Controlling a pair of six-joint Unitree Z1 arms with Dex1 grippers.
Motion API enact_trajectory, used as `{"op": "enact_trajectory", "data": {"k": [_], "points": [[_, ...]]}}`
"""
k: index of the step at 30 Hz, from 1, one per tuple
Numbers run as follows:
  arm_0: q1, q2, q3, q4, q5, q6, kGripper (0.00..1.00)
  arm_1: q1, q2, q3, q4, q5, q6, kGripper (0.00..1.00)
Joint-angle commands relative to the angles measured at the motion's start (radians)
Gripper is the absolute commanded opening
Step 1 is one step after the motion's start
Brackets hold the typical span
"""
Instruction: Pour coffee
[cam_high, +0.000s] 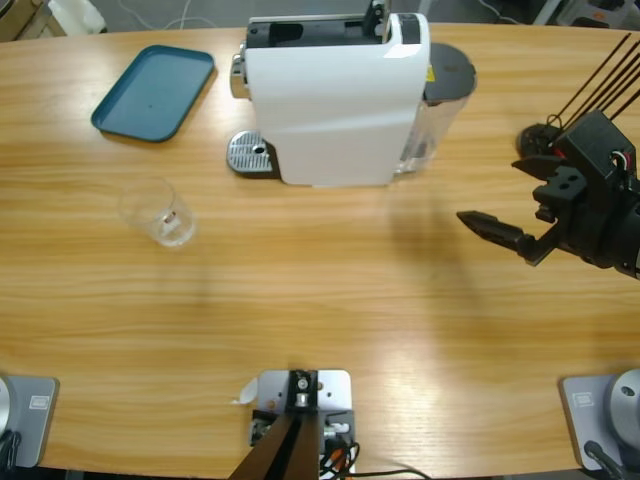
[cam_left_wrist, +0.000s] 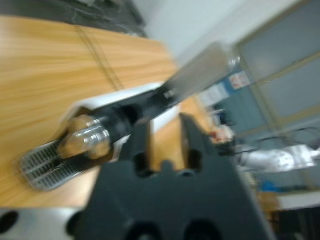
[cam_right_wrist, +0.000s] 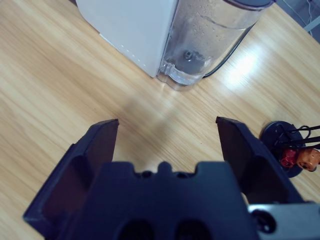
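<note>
A white coffee machine (cam_high: 330, 100) stands at the table's far middle, its metal drip tray (cam_high: 247, 153) on its left side. A clear glass tumbler (cam_high: 155, 212) stands alone on the wood to the left, and it looks empty. My right gripper (cam_high: 490, 190) hovers open and empty at the right, facing the machine's clear water tank (cam_right_wrist: 210, 35). In its own view, the right gripper (cam_right_wrist: 167, 125) holds nothing. My left gripper (cam_left_wrist: 165, 122) shows a narrow gap with nothing in it. It points at the machine's spout (cam_left_wrist: 85, 135) and drip tray (cam_left_wrist: 42, 165). The left arm is outside the high view.
A teal tray (cam_high: 155, 92) lies at the far left. A black round-based wire rack (cam_right_wrist: 282, 137) with red and orange coffee capsules sits on the table to the right of my right gripper. Bare wood stretches between the tumbler and the right arm.
</note>
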Motion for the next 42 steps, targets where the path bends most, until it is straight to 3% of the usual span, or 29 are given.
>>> {"op": "enact_trajectory", "data": {"k": [1, 4, 6, 8, 13, 18, 31, 42], "points": [[-0.178, -0.35, 0.071, 0.335, 0.583, 0.368, 0.743, -0.006, 0.011, 0.025, -0.006, 0.003, 0.007, 0.853], [-0.285, -0.398, 0.192, 0.349, 0.725, 0.381, 0.757, -0.006, 0.013, 0.025, -0.006, 0.003, 0.007, 0.857], [-0.315, -0.428, 0.278, 0.331, 0.738, 0.337, 0.826, -0.006, 0.014, 0.025, -0.006, 0.004, 0.007, 0.861], [-0.353, -0.44, 0.343, 0.305, 0.737, 0.269, 0.827, -0.006, 0.015, 0.025, -0.006, 0.004, 0.006, 0.866], [-0.366, -0.455, 0.477, 0.192, 0.711, 0.153, 0.845, -0.006, 0.015, 0.026, -0.008, 0.003, 0.005, 0.999], [-0.377, -0.451, 0.58, 0.102, 0.702, 0.126, 0.995, -0.006, 0.02, 0.026, -0.008, 0.006, 0.005, 1.0], [-0.425, -0.203, 0.623, -0.019, 0.762, 0.149, 0.991, -0.006, 0.051, 0.02, -0.009, 0.014, 0.001, 1.0], [-0.473, -0.12, 0.627, -0.06, 0.821, 0.146, 0.995, -0.006, 0.073, 0.011, -0.008, 0.015, 0.0, 1.0]]}}
